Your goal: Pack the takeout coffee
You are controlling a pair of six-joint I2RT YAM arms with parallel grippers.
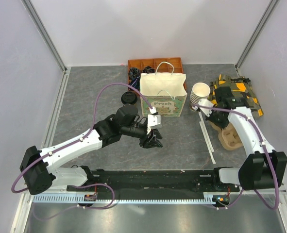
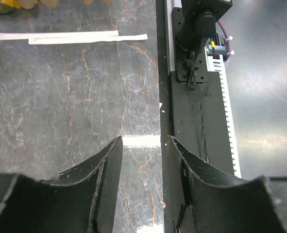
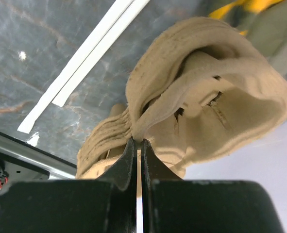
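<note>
From above, loose round black lids show left of the cream paper bag [image 1: 163,97]; there is no cup under them. My left gripper [image 1: 152,139] hangs open over bare table in front of the bag, and in its wrist view the left gripper [image 2: 142,145] has nothing between its fingers. My right gripper [image 3: 138,141] is shut on the rim of the brown moulded-pulp tray [image 3: 206,97]. In the top view the right gripper [image 1: 218,121] sits at the far end of the pulp tray [image 1: 229,138].
A stack of lidless cream cups [image 1: 200,92] stands right of the bag. A brown wooden box [image 1: 155,64] with dark items sits behind it. A green and orange patterned bag [image 1: 243,94] lies at the right. White wrapped straws [image 1: 207,136] lie mid-right. The black rail [image 1: 153,177] runs along the near edge.
</note>
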